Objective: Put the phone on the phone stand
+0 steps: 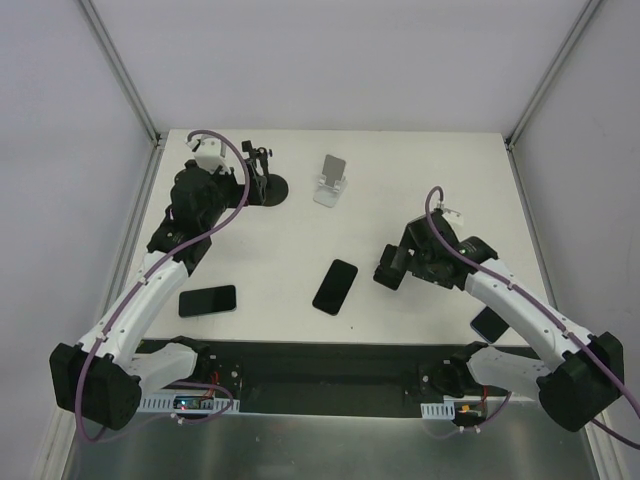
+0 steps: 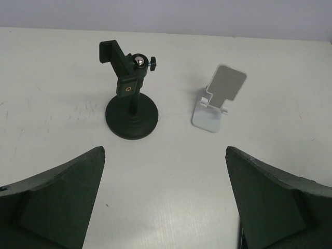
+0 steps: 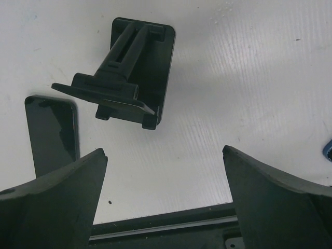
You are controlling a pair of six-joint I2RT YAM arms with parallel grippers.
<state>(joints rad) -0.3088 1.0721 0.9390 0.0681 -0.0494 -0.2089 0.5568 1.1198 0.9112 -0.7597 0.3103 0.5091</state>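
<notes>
The left gripper [image 2: 165, 174] hangs wide open and empty over the far left of the table [image 1: 430, 170]. Ahead of its fingers [image 2: 57, 202] stand a black round-base stand [image 2: 132, 111] and, just to the right and apart from it, a white stand [image 2: 215, 101]; both are upright and bare.

The right gripper [image 3: 165, 166] is also spread wide with nothing in it, over the right middle of the table. A black flat-base stand [image 3: 137, 72] sits just ahead of it.

Three phones lie flat on the table, none on a stand. The centre phone [image 1: 335, 287] lies between the arms, near the flat-base stand but not touching it. The left phone [image 1: 207, 300] lies beside the left arm, toward the near edge. The right phone [image 1: 488, 322] is partly hidden under the right arm.
</notes>
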